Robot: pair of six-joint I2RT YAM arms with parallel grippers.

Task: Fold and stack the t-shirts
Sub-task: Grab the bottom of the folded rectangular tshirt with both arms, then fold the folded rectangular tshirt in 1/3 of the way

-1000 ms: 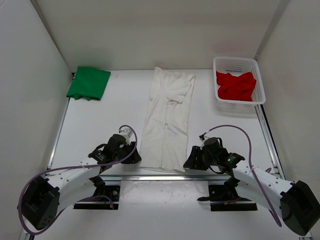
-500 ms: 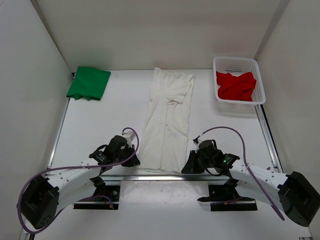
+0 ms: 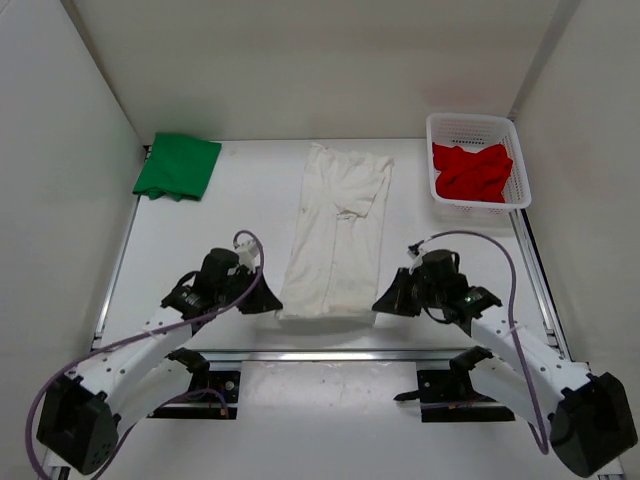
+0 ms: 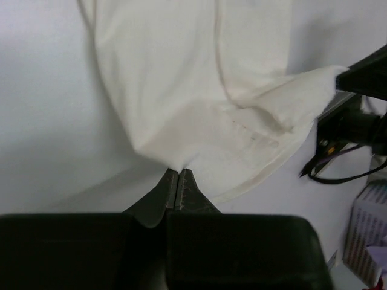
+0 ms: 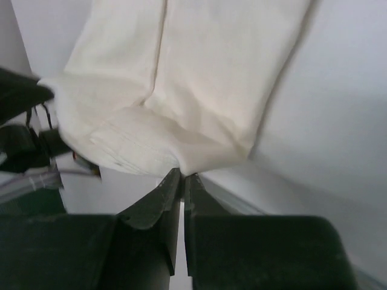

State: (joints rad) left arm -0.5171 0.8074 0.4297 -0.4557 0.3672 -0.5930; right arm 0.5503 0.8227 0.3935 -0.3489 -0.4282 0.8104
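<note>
— What's the setting?

— A white table (image 3: 220, 230) closed in by plain white walls (image 3: 300, 70) on three sides, with both arms reaching in from the near edge.

— Where are the shirts?

— The green t-shirt (image 3: 178, 166) lies folded flat in the far left corner. The red t-shirt (image 3: 470, 170) sits crumpled inside the white mesh basket (image 3: 470, 120) in the far right corner. The white t-shirt (image 3: 335, 235) is in the middle, folded lengthwise into a long narrow strip that runs from the far side towards the arms.

— And the grippers?

— Each is clamped on that white shirt's near end. The left gripper (image 3: 270, 306) has its fingers pressed together on the near left corner; from its wrist camera the cloth bunches right at the closed tips. The right gripper (image 3: 381, 303) pinches the near right corner the same way.

— Is the hem flat on the table?

— It doesn't seem so. At both pinched corners the fabric is gathered and casts a shadow beneath — the hem between them hangs in loose folds.
</note>
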